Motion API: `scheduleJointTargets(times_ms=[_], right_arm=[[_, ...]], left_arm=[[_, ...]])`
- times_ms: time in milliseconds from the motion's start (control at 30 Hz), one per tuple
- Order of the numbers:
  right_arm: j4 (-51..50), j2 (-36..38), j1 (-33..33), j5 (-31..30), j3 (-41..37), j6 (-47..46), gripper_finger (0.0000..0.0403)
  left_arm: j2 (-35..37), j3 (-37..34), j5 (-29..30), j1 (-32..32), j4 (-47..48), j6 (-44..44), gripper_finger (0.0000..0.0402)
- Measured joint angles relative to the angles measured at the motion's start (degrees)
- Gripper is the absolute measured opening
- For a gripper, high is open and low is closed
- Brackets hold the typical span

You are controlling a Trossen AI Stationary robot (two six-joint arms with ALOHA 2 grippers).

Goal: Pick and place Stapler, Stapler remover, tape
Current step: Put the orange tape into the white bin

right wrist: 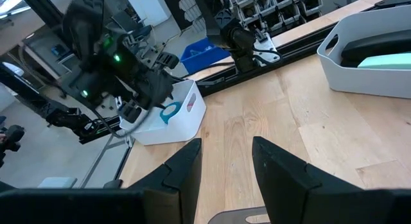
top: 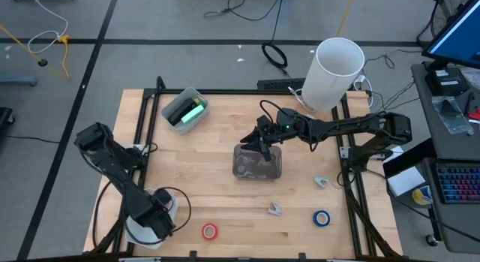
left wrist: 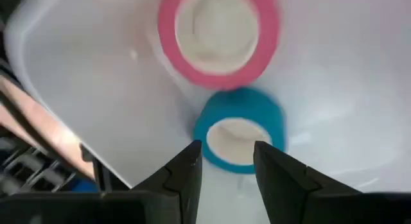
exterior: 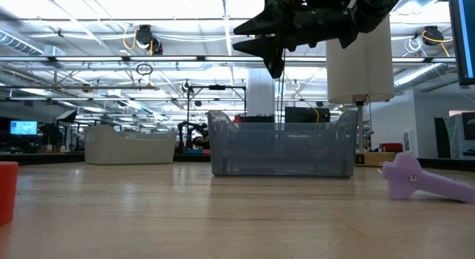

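Two fingers of the left hand (left wrist: 226, 169) stand apart over a blue tape roll (left wrist: 239, 129) lying in the white bin (left wrist: 83, 89), seemingly released. Rising carelessly could snag it. The right hand (top: 264, 140), fingers apart, hovers over the clear bin (top: 259, 163).

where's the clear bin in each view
High: clear bin at table centre, under the right gripper.
Low: middle of the picture, the same gripper above it.
Left wrist: not in it.
Right wrist: only a rim sliver at the bottom edge.
Shared landmark: the right gripper.
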State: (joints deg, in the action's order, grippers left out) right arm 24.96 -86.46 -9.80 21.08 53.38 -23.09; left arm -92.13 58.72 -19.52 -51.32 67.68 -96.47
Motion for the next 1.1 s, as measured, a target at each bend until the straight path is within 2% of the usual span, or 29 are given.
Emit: scheduleJointTargets(times_ms=[300, 533, 633, 733, 967, 1100], right_arm=[[0.0, 0.0, 0.0, 0.2, 0.0, -0.1, 0.0130], [0.0, 0.0, 0.0, 2.1, 0.0, -0.2, 0.0130], [0.0, 0.0, 0.0, 4.8, 0.0, -0.2, 0.0130], [0.0, 0.0, 0.0, 4.8, 0.0, -0.2, 0.0130], [-1.0, 0.0, 0.0, 4.8, 0.0, -0.2, 0.0130], [-1.7, 0.0, 0.0, 4.8, 0.0, -0.2, 0.0130]], left_arm=[[9.6, 4.5, 13.1, 2.4, 6.3, -0.2, 0.0143], [16.1, 7.2, 28.5, 5.4, 4.3, 1.8, 0.0143], [17.8, 7.5, 34.5, 7.0, -0.5, 6.8, 0.0143], [18.4, 7.5, 38.1, 9.4, -6.5, 14.2, 0.0143], [17.9, 7.5, 38.7, 15.4, -21.2, 34.5, 0.0143], [17.4, 7.5, 38.4, 17.7, -25.4, 43.5, 0.0143]])
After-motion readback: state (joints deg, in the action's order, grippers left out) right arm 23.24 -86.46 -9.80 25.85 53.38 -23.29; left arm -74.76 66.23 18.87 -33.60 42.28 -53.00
